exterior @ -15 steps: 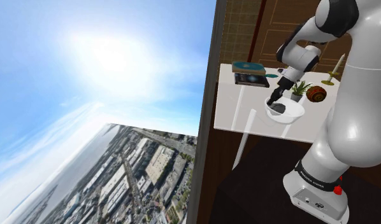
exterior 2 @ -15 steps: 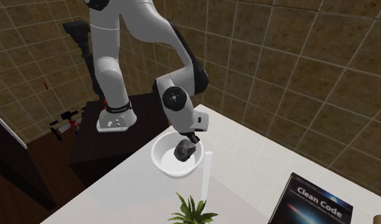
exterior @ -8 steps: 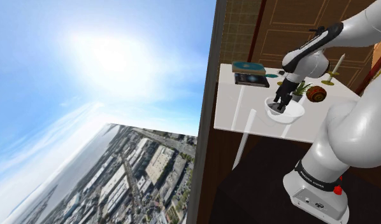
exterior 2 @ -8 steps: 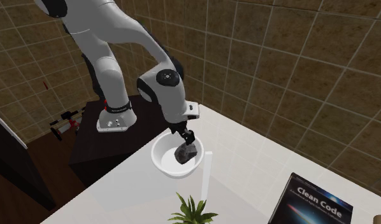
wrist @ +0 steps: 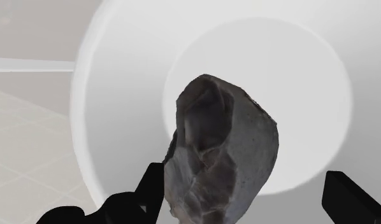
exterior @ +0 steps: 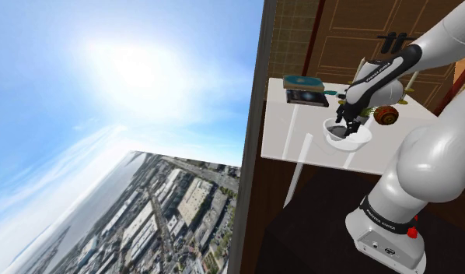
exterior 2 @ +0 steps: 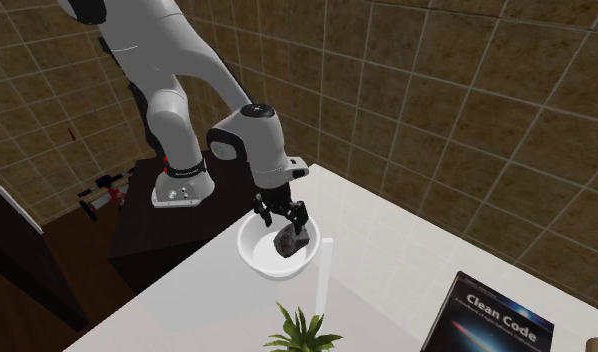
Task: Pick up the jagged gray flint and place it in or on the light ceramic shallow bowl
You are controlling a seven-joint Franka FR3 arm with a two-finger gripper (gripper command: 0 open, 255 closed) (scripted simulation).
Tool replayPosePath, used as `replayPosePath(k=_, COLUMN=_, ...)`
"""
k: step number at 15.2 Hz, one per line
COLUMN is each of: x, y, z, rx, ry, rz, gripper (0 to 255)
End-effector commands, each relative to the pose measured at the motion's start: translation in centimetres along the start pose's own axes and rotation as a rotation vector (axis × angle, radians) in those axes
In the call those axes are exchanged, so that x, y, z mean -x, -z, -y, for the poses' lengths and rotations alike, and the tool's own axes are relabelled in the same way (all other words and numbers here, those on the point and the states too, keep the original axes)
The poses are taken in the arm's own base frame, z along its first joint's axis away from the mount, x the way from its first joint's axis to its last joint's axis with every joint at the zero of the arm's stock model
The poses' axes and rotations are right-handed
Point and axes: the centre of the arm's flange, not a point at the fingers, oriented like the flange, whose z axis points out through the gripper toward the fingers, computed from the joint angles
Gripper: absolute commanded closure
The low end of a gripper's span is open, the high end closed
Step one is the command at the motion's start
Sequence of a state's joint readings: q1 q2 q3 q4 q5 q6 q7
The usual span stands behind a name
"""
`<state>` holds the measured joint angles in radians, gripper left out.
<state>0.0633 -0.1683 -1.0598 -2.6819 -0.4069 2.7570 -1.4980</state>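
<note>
the end effector (exterior 2: 280, 214) hangs just above the white shallow bowl (exterior 2: 251, 254) with its two black fingers (exterior 2: 260, 210) spread apart, gripping nothing. the jagged gray flint (exterior 2: 290, 240) lies inside the bowl, below the fingers and toward the bowl's side nearest the second exterior view's right. in the wrist view the flint (wrist: 221, 153) stands over the bowl's flat floor (wrist: 310, 95); one finger (wrist: 151, 191) is just beside the stone's edge, though i cannot tell if it touches, and the other finger (wrist: 348, 200) is well apart from it.

the bowl stands on the white table (exterior 2: 407, 260) near the edge closest to the dark stand (exterior 2: 147, 230), from which the white arm (exterior 2: 172, 90) bends down over it. a small potted plant (exterior 2: 302, 328) is near the bowl, and a dark book titled "clean code" (exterior 2: 492, 318) lies farther along the table. a brown tiled wall (exterior 2: 437, 100) runs behind the table.

in the shoulder view the end effector (exterior: 344, 123) sits over the bowl (exterior: 361, 138), with a stack of books (exterior: 305, 89) beyond it on the table (exterior: 301, 132).
</note>
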Motion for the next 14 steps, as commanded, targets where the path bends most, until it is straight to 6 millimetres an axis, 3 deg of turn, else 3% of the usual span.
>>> replayPosePath(k=1, x=0.09, y=-0.81, z=-0.01, rx=0.003, ry=0.000, rz=0.002, gripper=0)
replayPosePath(k=8, x=0.09, y=-0.81, z=-0.01, rx=0.003, ry=0.000, rz=0.002, gripper=0)
replayPosePath(k=9, x=0.09, y=-0.81, z=-0.01, rx=0.003, ry=0.000, rz=0.002, gripper=255)
replayPosePath(k=14, x=0.32, y=-0.47, z=-0.14, rx=0.003, ry=0.000, rz=0.002, gripper=255)
